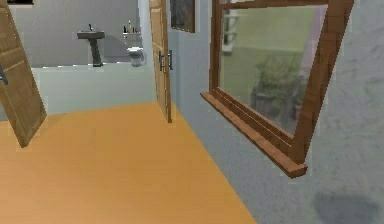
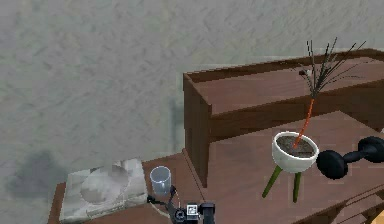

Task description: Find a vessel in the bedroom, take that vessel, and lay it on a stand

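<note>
In the arm side view a small clear glass vessel (image 2: 160,180) stands upright on a brown wooden desk (image 2: 240,165), near its lower left part. Just below and right of the vessel sits the end of my arm with its white marked squares, and the gripper (image 2: 168,203) is beside them at the picture's bottom edge. The vessel stands on the desk right at the gripper, so I cannot tell whether the gripper holds anything.
On the desk lie a pale folded cloth (image 2: 105,188), a white pot on legs with a spiky plant (image 2: 296,150) and a black dumbbell (image 2: 352,158). A raised shelf (image 2: 270,95) backs the desk. The forward view has orange floor (image 1: 100,170), an open door (image 1: 160,60), a wood-framed window (image 1: 270,70) and a bathroom sink (image 1: 92,40).
</note>
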Controlling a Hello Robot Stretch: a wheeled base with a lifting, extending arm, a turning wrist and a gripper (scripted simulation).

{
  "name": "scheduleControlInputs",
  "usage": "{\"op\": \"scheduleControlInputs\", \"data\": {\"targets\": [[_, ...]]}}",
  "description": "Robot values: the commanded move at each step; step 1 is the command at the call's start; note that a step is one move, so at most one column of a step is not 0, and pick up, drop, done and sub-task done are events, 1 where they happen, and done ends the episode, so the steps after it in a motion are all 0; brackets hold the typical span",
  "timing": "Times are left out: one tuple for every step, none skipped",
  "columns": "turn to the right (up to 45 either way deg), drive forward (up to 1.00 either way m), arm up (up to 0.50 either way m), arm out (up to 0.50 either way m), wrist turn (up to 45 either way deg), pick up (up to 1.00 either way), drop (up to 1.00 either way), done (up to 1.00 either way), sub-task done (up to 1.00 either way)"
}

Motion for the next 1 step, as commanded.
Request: {"op": "scheduleControlInputs", "data": {"targets": [[0.0,0.0,0.0,0.0,0.0,1.0,0.0,0.0,0.0]]}}
